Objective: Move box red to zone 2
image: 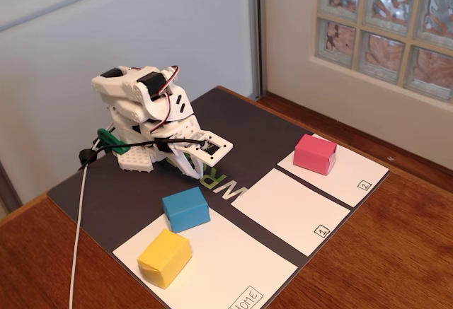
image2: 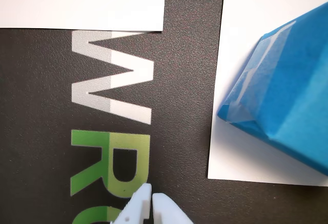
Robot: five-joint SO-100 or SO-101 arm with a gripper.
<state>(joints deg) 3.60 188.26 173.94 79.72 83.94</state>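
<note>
On zone 2 sheet [image: 354,175], far right in fixed view, we log red box [image: 315,153]. Home sheet [image: 219,266]: blue box [image: 186,208], yellow box [image: 164,257]. Gripper [image2: 151,198] folded over dark mat [image: 233,121], fingers closed, empty.

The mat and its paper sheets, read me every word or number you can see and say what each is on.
"HOME": sheet under the blue box and yellow box.
"1": middle sheet.
"2": sheet holding the pink-red box.
"WR": mat, white W and green R; further letters are cut off by the frame edge.
</note>
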